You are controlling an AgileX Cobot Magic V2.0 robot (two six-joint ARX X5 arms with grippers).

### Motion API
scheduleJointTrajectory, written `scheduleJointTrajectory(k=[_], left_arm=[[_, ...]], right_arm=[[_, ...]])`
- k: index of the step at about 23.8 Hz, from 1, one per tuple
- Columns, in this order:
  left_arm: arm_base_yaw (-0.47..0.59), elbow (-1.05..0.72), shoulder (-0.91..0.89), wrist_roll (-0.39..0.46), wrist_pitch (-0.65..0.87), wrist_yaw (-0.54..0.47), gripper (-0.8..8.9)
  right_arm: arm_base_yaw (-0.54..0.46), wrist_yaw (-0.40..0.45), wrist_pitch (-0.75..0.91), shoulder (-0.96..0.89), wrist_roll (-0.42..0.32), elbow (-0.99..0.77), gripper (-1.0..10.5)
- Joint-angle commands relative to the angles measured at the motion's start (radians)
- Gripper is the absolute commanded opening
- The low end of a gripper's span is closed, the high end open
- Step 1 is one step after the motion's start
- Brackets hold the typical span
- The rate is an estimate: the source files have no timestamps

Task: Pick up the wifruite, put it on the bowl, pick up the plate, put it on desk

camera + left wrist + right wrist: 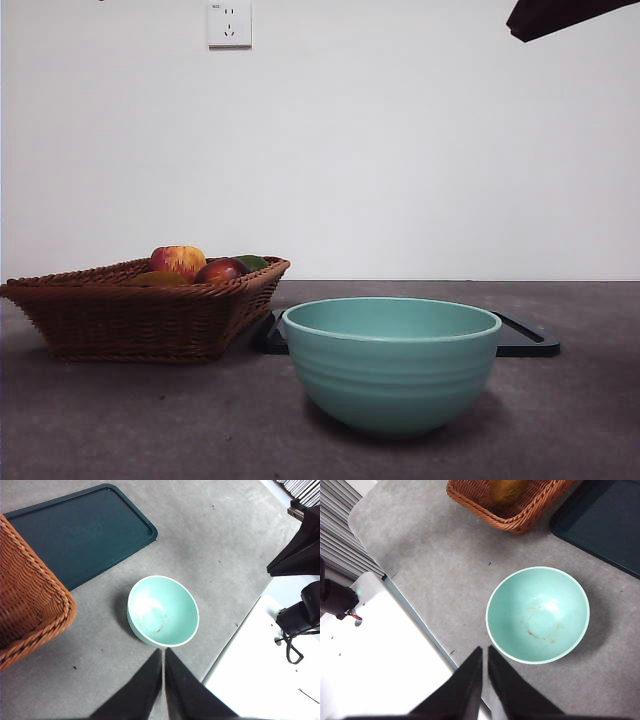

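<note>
Looking level across the desk [100, 420] in the front view, the bowl [392, 365] stood nearest, empty, ready to receive fruit. Behind it lay a dark tray [525, 340], largely hidden. The basket [140, 310] at left held an apple [178, 260] and a dark red fruit [220, 270]; the wifruite [158, 279] barely cleared the rim.

From the left wrist, the left gripper [163, 652] hung to the left of the bowl [163, 611], its 2 jaws pressed together, holding nothing.

From the right wrist, the right gripper [484, 650] was likewise closed and empty; the wifruite [506, 490] in the basket [520, 515] was cut off by the frame.

Desk [100, 420] carries bowl [391, 364], basket [140, 310], tray [525, 338]
</note>
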Motion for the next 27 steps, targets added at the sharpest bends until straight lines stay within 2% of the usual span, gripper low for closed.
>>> scheduleJointTrajectory(k=[1,4,7,11,14,22,27], left_arm=[[-0.003,0.016,0.004,0.006,0.009,0.003,0.07],[0.033,0.015,-0.046,0.080,0.070,-0.005,0.07],[0.134,0.011,-0.138,0.117,0.259,-0.051,0.07],[0.275,-0.072,-0.291,0.109,0.506,-0.227,0.07],[0.342,-0.230,-0.428,0.104,0.652,-0.375,0.07],[0.381,-0.541,-0.628,0.049,0.727,-0.511,0.07],[0.384,-0.705,-0.717,0.019,0.729,-0.530,0.07]], right_arm=[[0.010,0.003,0.007,0.008,-0.012,0.018,0.1],[0.010,0.002,0.007,0.008,-0.012,0.018,0.1],[0.010,0.003,0.007,0.008,-0.012,0.018,0.1],[0.010,0.003,0.008,0.008,-0.012,0.018,0.1],[0.010,0.003,0.008,0.008,-0.012,0.018,0.1],[0.010,0.003,0.008,0.008,-0.012,0.018,0.1],[0.010,0.003,0.008,0.008,-0.012,0.018,0.1]])
